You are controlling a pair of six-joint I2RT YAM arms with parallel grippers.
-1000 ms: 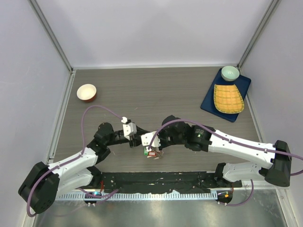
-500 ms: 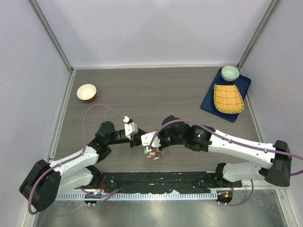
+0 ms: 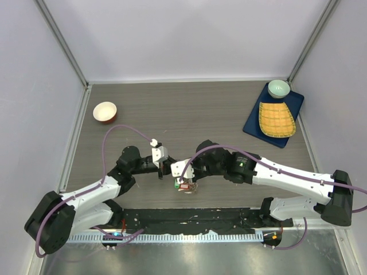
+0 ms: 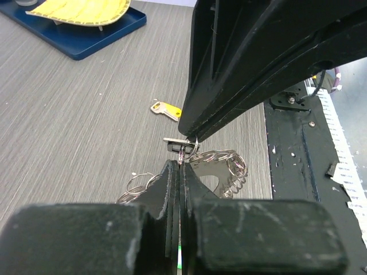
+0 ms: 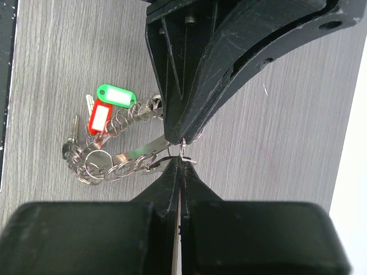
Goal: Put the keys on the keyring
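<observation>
The left gripper (image 4: 179,167) has just snapped shut: its jaws, parted a second ago, are now pressed together on the small metal loop (image 4: 183,150) at the edge of the keyring (image 5: 140,151). The arm has also edged slightly rightward. The right gripper (image 5: 179,165) has not changed, its jaws pinching that same loop from the other side. I judge both arms now have the hold needed to work a key on; whether the loop is ring wire or a key's eye I cannot tell.

The keyring hangs at six o'clock above the table (image 3: 189,109), its keys (image 5: 73,135) bunched beneath the fingertips.

Counts:
- one orange bowl (image 3: 105,112) at ten o'clock
- one loose yellow-tagged key (image 4: 165,110)
- one green tag (image 5: 114,94)
- one red tag (image 5: 100,118)
- one blue tray (image 3: 252,127) at two o'clock
- one yellow mat (image 3: 276,119)
- one green bowl (image 3: 278,88)
</observation>
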